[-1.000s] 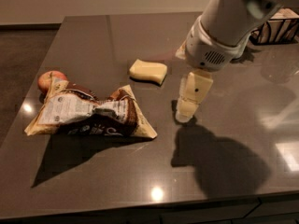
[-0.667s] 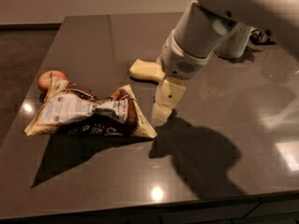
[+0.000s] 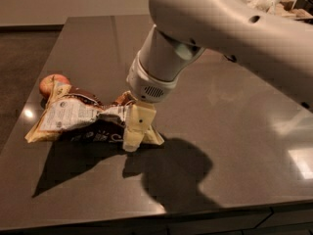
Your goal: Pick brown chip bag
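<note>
The grasp is being lined up, the gripper (image 3: 134,133) set at the right end of the brown chip bag (image 3: 73,119) on the table (image 3: 230,116); it is wide open, and closing is called for.

You've got the gripper (image 3: 133,140) low over the near-left part of a dark glossy table (image 3: 234,131). Pale wall (image 3: 58,1) behind it, dark floor (image 3: 19,58) to its left. Bright glare patch (image 3: 299,161) on the tabletop to its right, hard shadow (image 3: 171,173) just in front
</note>
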{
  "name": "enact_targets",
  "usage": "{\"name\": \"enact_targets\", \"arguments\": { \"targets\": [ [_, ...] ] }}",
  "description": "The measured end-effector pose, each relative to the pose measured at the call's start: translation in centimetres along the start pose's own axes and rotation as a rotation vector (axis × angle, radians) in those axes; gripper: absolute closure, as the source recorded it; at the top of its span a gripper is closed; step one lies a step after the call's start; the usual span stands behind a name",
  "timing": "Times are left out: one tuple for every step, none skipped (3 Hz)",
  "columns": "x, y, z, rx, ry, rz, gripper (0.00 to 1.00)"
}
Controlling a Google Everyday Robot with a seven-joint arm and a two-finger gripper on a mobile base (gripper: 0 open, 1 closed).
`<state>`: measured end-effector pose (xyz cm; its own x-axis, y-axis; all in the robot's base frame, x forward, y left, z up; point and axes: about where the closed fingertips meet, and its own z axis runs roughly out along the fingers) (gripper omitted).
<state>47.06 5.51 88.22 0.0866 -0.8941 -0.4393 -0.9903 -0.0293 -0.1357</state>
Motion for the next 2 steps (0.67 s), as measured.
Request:
{"name": "enact_targets", "arguments": {
  "targets": [
    [-2.04, 0.89, 1.32, -0.024, -0.004, -0.033, 0.16],
    [-2.56, 0.87, 2.13, -0.033, -0.001, -0.036, 0.39]
  ]
}}
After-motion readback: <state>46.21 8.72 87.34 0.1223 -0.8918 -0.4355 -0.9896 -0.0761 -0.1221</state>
